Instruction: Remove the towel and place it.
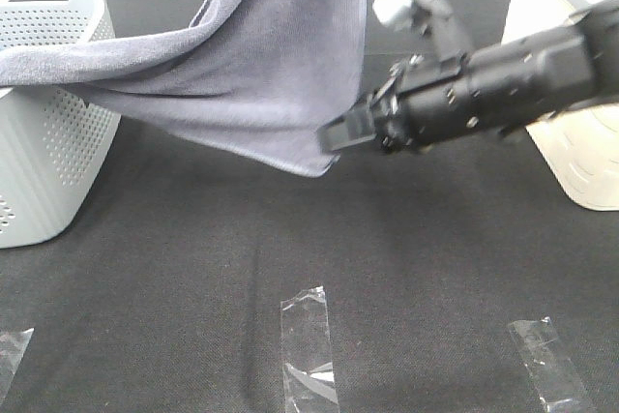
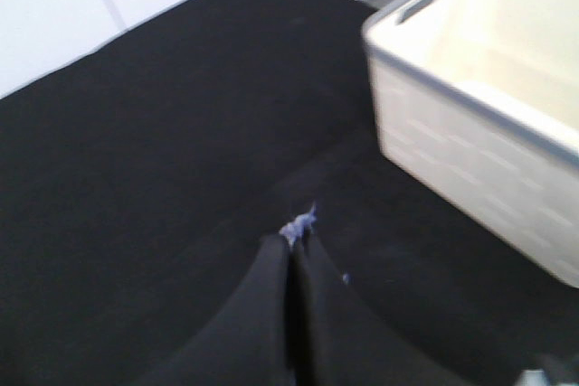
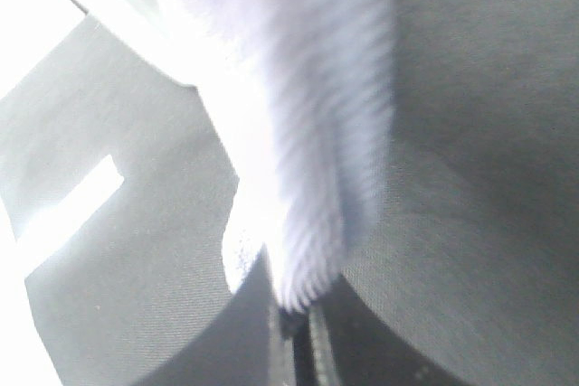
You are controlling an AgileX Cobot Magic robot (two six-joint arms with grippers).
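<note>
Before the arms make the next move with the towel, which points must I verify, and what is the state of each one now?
1. Right gripper holds the towel: ok, cloth sits between its fingers.
2. Left gripper hold is firm: cannot tell, only a small tuft shows at its closed tips.
3. Towel free of the grey basket: not ok, one end lies over its rim.
4. Towel off the table: seems ok, its lowest corner hangs above it.
</note>
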